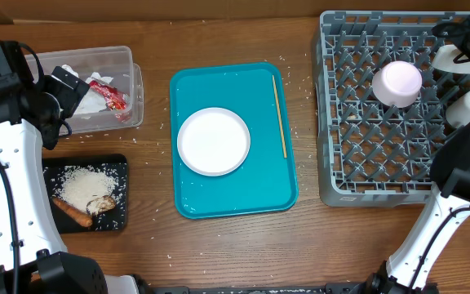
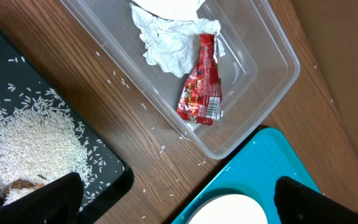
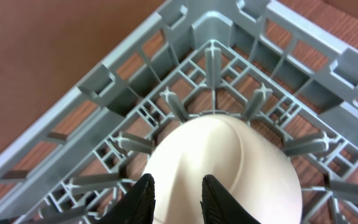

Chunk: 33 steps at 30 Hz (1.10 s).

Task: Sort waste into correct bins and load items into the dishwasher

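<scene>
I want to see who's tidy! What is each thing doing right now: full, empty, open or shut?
clear tub: holds napkins and red wrapper
black tray: holds rice and carrot
teal tray: holds plate and stick
dish rack: holds cup
left gripper: open, empty
right gripper: astride a bowl, grip unclear

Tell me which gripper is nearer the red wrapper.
Left. The left gripper hovers open by the clear tub holding the red wrapper; the right gripper is far off, on a white bowl in a corner of the dish rack.
</scene>
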Each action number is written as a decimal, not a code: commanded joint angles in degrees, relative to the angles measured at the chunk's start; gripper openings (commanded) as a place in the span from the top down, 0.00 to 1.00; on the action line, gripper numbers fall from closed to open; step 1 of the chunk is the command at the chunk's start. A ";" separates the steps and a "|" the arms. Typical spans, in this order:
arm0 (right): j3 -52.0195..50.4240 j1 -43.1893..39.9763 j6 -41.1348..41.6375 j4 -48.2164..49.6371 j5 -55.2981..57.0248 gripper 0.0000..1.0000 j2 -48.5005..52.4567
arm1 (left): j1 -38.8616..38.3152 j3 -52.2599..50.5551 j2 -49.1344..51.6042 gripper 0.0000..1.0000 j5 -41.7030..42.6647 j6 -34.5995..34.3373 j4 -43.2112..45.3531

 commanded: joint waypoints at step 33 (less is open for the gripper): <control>2.36 6.80 -1.73 -18.12 -19.23 0.35 -23.15 | -0.02 1.05 -0.76 0.00 -0.42 -0.35 0.09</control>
